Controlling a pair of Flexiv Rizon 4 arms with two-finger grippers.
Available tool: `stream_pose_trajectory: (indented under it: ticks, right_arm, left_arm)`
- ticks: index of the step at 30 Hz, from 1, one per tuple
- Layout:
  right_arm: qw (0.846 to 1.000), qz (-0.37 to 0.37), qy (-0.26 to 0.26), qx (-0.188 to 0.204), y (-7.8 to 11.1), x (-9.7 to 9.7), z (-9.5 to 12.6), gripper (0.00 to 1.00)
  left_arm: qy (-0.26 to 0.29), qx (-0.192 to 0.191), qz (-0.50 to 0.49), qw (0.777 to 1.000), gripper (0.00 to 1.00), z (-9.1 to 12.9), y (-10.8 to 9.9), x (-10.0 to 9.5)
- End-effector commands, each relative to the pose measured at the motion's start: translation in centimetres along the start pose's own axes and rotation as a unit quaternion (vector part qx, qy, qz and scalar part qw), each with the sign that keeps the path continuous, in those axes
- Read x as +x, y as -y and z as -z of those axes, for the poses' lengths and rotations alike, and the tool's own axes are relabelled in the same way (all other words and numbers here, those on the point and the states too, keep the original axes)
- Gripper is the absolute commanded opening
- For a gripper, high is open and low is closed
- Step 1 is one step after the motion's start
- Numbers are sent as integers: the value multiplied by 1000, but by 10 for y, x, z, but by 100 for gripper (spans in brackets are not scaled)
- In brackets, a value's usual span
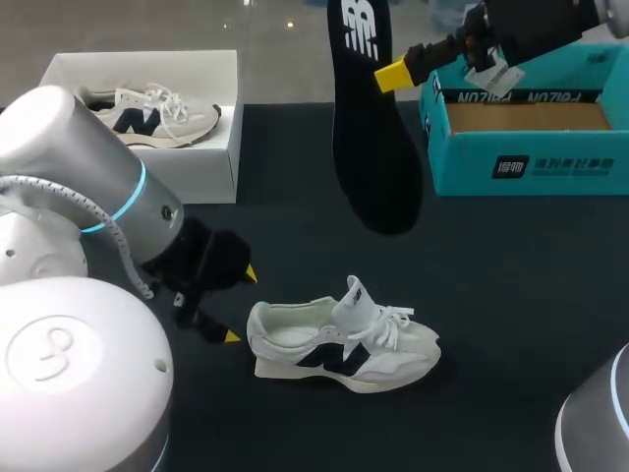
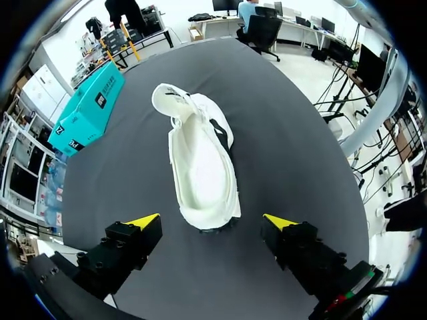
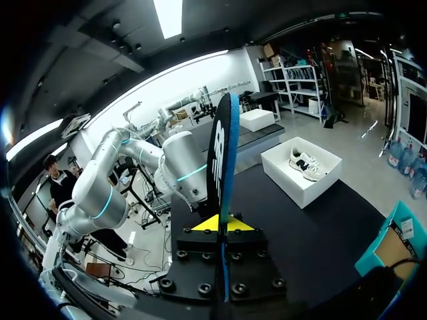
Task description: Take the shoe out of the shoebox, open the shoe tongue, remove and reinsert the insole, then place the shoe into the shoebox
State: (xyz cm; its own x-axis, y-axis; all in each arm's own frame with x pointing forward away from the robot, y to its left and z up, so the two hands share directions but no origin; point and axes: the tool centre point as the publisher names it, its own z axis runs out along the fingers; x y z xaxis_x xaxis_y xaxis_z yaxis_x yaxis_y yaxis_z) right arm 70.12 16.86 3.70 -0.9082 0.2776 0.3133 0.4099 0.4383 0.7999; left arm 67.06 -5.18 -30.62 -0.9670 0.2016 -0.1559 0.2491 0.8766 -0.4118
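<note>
Shoe (image 1: 344, 344) white w/ black side logo, insole (image 1: 369, 138) black w/ white logo, box (image 1: 531, 167) teal, table (image 1: 511, 295) blk

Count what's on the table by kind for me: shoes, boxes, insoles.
Shoes: 2 (loose shoe on the table; second shoe in the white box)
Boxes: 2 (white box; teal box)
Insoles: 1 (black insole, gripped by the right gripper)
Total: 5
</note>
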Motion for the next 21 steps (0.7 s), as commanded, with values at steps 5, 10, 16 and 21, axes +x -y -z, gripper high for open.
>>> stream_pose_trajectory:
  ticks: [5,10,16,21]
  right_arm:
    - [1000,-1,0,2,-2,-1,-2,0]
    - [1000,-1,0,2,-2,-1,-2,0]
    - [1000,-1,0,2,-2,-1,-2,0]
    - [1000,-1,0,2,-2,-1,-2,0]
  left_arm:
    - [1,2,-11,1000,100,-12,50,-14]
    - [5,-7,-15,1000,100,-31,76,-26]
    - [-12,-29,2,1000,100,-61,73,-44]
    - [-21,-41,24,999,100,-78,64,-59]
